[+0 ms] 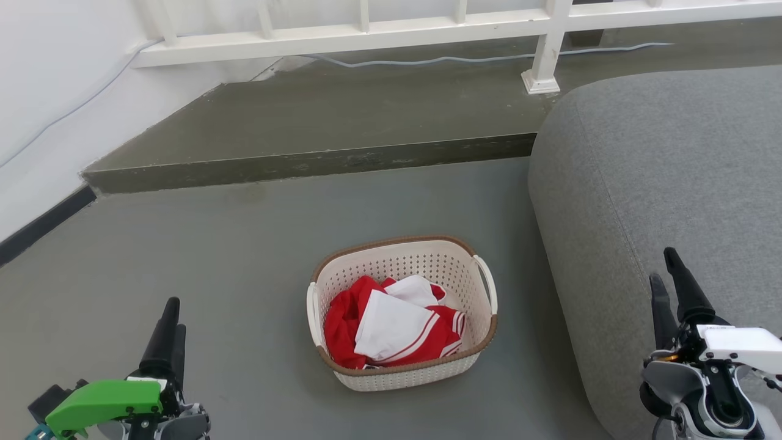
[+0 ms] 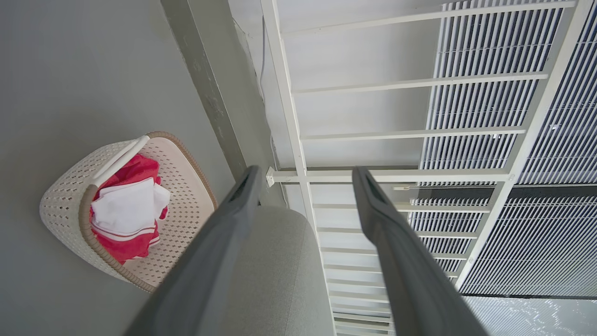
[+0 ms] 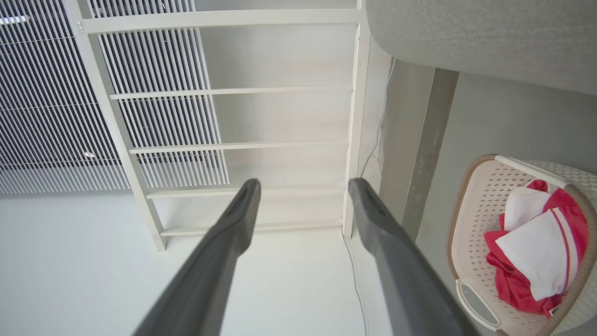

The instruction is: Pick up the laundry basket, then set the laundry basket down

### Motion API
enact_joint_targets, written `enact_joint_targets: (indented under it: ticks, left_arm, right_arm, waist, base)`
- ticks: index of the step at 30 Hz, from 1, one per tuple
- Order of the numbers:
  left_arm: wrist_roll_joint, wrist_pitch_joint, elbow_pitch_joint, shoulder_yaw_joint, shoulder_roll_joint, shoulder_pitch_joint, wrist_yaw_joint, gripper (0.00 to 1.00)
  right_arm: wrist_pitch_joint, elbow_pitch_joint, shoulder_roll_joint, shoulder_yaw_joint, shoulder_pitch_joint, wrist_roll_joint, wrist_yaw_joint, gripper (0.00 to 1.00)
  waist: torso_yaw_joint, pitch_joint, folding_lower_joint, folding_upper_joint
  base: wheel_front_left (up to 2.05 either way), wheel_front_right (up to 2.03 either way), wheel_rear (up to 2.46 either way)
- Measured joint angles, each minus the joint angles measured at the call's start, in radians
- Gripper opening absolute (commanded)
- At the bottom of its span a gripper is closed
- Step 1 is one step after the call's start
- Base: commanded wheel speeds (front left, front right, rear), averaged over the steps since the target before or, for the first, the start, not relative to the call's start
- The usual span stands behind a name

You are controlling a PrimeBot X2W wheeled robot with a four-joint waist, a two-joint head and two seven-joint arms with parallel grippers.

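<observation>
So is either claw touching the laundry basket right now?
Apart. The head view shows bare floor between the left claw and the laundry basket, and the right claw is over by the grey sofa, clear of it too.

One laundry basket [image 1: 391, 261], one sofa [image 1: 660, 183], one railing [image 1: 366, 38]

Smooth grey floor [image 1: 183, 256] up front, evenly lit. Behind it a darker raised step [image 1: 342, 116] runs across, with a white railing [image 1: 391, 30] standing on it and a pale cable [image 1: 489, 59] trailing beneath the rail. On the left is a white wall [image 1: 55, 79] with black skirting [image 1: 43, 223]. On the right bulks a grey upholstered sofa [image 1: 672, 183], its corner rounded. Slatted louvres [image 2: 513, 107] show beyond the railing.
</observation>
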Motion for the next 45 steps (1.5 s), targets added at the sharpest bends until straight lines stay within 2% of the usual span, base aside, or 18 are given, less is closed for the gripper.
enact_joint_targets:
  ticks: [25,39,45]
  left_arm:
    - [0.238,-0.083,-0.031,-0.094,0.045,-0.026,0.000,1.00]
    - [0.488,-0.127,-0.052,-0.113,0.062,-0.044,0.001,1.00]
    - [0.602,-0.144,-0.065,-0.134,0.067,-0.053,0.010,1.00]
  right_arm:
    - [-0.091,-0.077,-0.075,0.117,-0.018,-0.270,0.000,1.00]
    - [-0.134,-0.094,-0.127,0.181,-0.038,-0.540,-0.001,1.00]
    - [-0.156,-0.109,-0.134,0.198,-0.045,-0.644,-0.027,1.00]
  waist:
    - [-0.001,0.006,0.0000,0.0000]
    - [-0.001,0.013,0.0000,0.0000]
    - [-0.002,0.017,0.0000,0.0000]
  base:
    - [0.00,0.00,0.00]
    - [0.00,0.00,0.00]
    - [0.00,0.00,0.00]
